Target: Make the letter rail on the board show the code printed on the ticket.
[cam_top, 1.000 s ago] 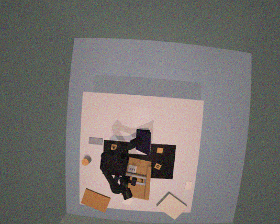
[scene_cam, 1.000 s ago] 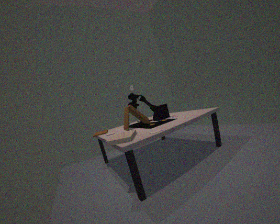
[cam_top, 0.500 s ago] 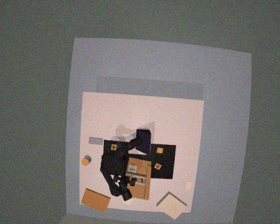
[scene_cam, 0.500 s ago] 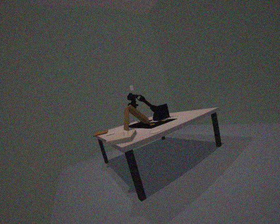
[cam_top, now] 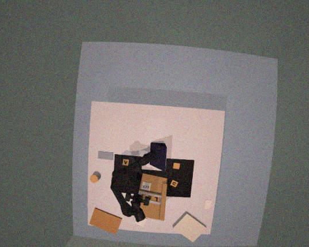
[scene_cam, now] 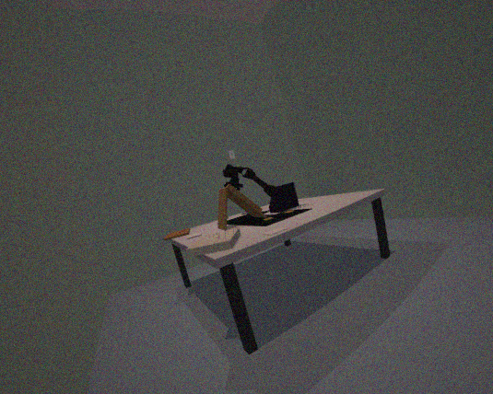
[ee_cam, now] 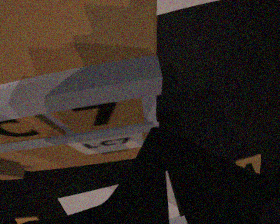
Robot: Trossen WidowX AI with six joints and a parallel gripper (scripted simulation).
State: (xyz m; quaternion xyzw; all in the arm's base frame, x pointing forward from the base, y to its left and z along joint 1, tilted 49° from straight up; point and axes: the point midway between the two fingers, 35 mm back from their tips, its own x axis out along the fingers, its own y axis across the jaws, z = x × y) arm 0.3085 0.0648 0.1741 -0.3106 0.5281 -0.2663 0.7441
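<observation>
The wooden board [cam_top: 155, 212] [scene_cam: 246, 202] is tilted and carries a grey rail [ee_cam: 111, 82]. In the rail, the 7 tile [ee_cam: 93, 115] is at the right end in the wrist view, with the C tile [ee_cam: 13, 128] left of it past a grey divider. The L tile [cam_top: 156, 199] shows in the top view. The ticket [cam_top: 146, 186] [ee_cam: 108, 143] reads LC7. My gripper [cam_top: 137, 195] [scene_cam: 237, 185] [ee_cam: 158, 133] is shut and empty, by the rail's 7 end. A V tile [cam_top: 125, 162], a U tile [cam_top: 174, 183] and a blank-looking tile [cam_top: 176, 165] lie on the black mat [cam_top: 186, 190].
An orange cylinder [cam_top: 94, 179] and a grey block [cam_top: 105, 155] are at the left. A brown slab [cam_top: 105, 220] and a cream block [cam_top: 192, 226] are near the front edge. A small pale square [cam_top: 207, 204] lies at the right. The arm's base [cam_top: 158, 156] is behind the board.
</observation>
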